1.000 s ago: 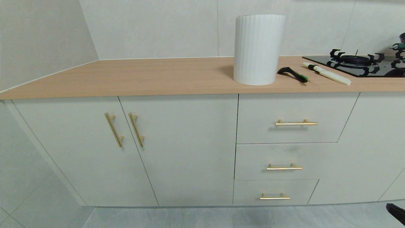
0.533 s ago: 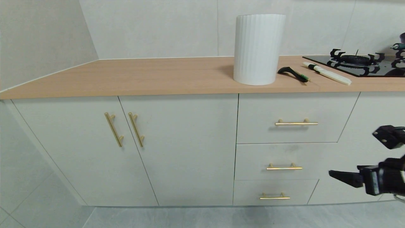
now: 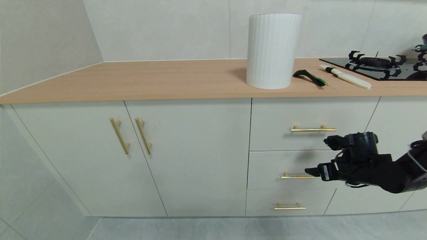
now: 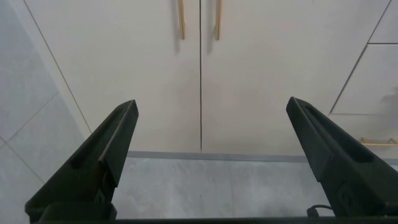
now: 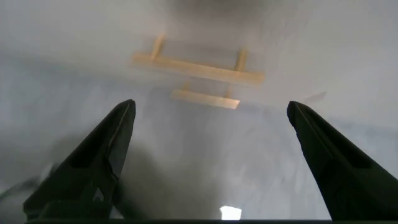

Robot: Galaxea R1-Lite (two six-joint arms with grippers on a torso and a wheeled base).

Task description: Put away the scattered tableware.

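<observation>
**Right end effector [image 3: 318,156] low, at the drawers [image 3: 310,113]**

Wooden worktop [image 3: 150,80] carrying a white ribbed canister [image 3: 273,51]. Right end effector spread wide beside the middle drawer handle [image 3: 299,176], well below both utensils. Left end effector [image 4: 212,106] likewise wide, facing cabinet doors [image 4: 261,81]. White knife [image 3: 345,76] and black-handled utensil [image 3: 308,77] lying just right of the canister.

On the pale wooden worktop [image 3: 150,80], the tall white ribbed cylinder [image 3: 273,50] stands near the front edge, above the three stacked drawers [image 3: 300,111] (double cupboard doors [image 3: 186,150] to their left). Just right of it lie the black-handled peeler [image 3: 308,76], then the white knife [image 3: 347,78], and the black glass hob [image 3: 380,74] sits behind at the right end.
</observation>
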